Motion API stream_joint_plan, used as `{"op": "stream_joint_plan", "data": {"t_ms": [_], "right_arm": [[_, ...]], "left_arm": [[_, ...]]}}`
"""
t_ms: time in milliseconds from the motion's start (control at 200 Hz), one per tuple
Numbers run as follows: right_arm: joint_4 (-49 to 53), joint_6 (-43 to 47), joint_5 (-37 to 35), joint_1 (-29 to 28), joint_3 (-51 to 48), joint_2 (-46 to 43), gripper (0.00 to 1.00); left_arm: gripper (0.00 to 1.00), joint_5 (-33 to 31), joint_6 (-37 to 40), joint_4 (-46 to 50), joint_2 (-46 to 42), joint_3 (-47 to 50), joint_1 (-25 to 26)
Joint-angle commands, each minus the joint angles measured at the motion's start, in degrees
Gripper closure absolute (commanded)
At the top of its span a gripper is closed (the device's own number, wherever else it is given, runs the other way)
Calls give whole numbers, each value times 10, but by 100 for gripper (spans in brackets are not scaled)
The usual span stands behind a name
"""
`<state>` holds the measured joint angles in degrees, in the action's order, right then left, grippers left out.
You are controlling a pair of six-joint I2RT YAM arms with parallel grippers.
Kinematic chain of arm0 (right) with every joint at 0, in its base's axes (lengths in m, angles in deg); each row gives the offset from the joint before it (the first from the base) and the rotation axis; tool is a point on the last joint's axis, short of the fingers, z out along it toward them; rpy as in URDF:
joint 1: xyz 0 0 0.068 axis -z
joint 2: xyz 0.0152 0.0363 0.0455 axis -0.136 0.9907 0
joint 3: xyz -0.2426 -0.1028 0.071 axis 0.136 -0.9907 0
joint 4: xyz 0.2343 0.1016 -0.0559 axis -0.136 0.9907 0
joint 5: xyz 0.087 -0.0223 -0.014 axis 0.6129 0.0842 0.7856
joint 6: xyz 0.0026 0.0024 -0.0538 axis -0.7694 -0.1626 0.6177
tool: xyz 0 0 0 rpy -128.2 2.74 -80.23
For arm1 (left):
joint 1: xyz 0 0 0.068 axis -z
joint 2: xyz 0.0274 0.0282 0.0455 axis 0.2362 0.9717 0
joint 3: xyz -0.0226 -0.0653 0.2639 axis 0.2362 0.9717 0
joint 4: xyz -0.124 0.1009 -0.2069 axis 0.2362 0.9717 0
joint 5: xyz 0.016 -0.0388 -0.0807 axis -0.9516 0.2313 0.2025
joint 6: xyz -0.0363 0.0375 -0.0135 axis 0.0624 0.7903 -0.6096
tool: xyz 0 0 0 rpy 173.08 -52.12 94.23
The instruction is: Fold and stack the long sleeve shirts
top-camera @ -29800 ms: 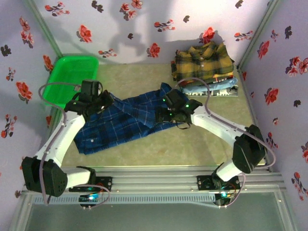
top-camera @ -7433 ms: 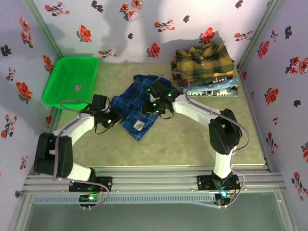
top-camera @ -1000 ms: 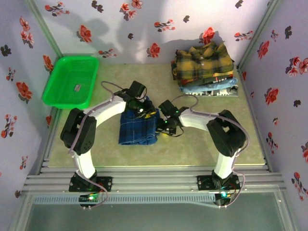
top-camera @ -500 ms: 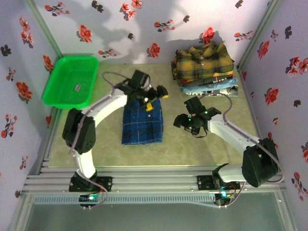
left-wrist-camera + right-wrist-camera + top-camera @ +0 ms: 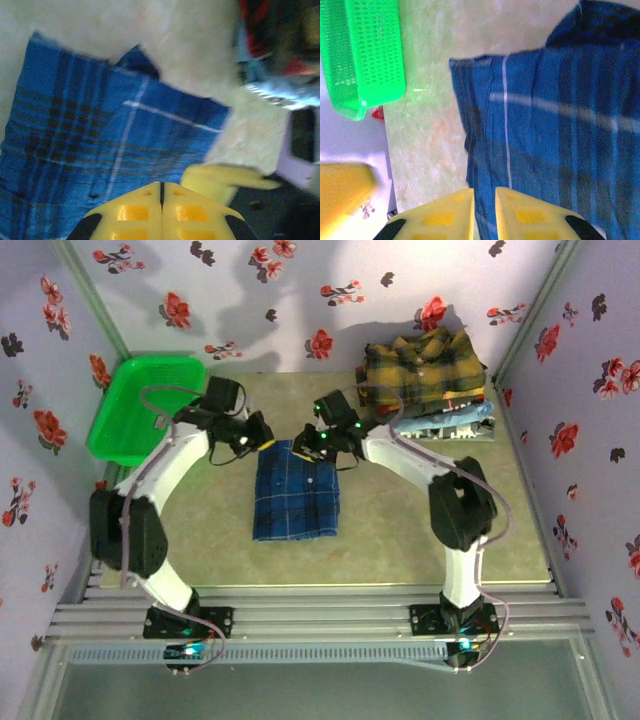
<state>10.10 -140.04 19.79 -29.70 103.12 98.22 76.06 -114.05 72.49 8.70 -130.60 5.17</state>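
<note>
Lying folded on the worktop (image 5: 420, 530), the dark blue plaid shirt (image 5: 296, 492) has the left tool (image 5: 262, 438) and right tool (image 5: 312, 445) at its far edge. From above, stacked shirts (image 5: 425, 375) sit right of the right tool, a green basket (image 5: 150, 405) left of the left tool. Wrist views add the grip: left clenched empty; right slightly parted over cloth, and I cannot tell whether it pinches.

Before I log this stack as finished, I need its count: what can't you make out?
Shirts under the mustard plaid shirt: top view, covered; count unclear.
Stack, left wrist view: blurred.
Right jaws, right wrist view: whether they pinch the blue plaid shirt; gap too narrow.
</note>
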Motion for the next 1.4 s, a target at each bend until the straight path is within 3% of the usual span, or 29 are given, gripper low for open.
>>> {"op": "stream_joint_plan", "data": {"t_ms": [0, 260, 445, 595, 660, 770, 865, 940, 1025, 1135, 1260, 1395], "right_arm": [[-25, -23, 29, 28, 42, 55, 82], [-77, -25, 22, 86, 39, 147, 82], [-159, -47, 27, 108, -2, 191, 81], [-179, -55, 35, 108, -15, 208, 82], [-168, -51, 30, 108, -27, 190, 82], [-156, -37, 2, 104, -80, 100, 78], [-70, 5, -25, 87, -86, 17, 72], [3, 34, -48, 64, -82, -38, 66], [43, 35, -61, 33, -93, -87, 64], [21, -9, -32, -13, -129, -115, 63], [-46, -66, 1, -56, -184, -113, 68], [-119, -110, 17, -62, -263, -100, 72]], "left_arm": [[99, 38, 23, -47, 49, 2, -4], [100, -11, 54, -75, 160, -4, -40], [100, -2, 88, -94, 221, -10, -59], [100, 25, 90, -115, 213, -13, -63], [95, 45, 86, -118, 190, -23, -65], [77, 59, 64, -114, 103, -29, -68], [53, 75, 44, -107, 27, -24, -68], [44, 93, 35, -84, -20, -9, -65], [43, 116, 26, -70, -67, 36, -52], [43, 124, 6, -79, -114, 119, -15], [57, 134, -23, -105, -134, 204, 33], [60, 106, -38, -127, -144, 290, 52]]}}
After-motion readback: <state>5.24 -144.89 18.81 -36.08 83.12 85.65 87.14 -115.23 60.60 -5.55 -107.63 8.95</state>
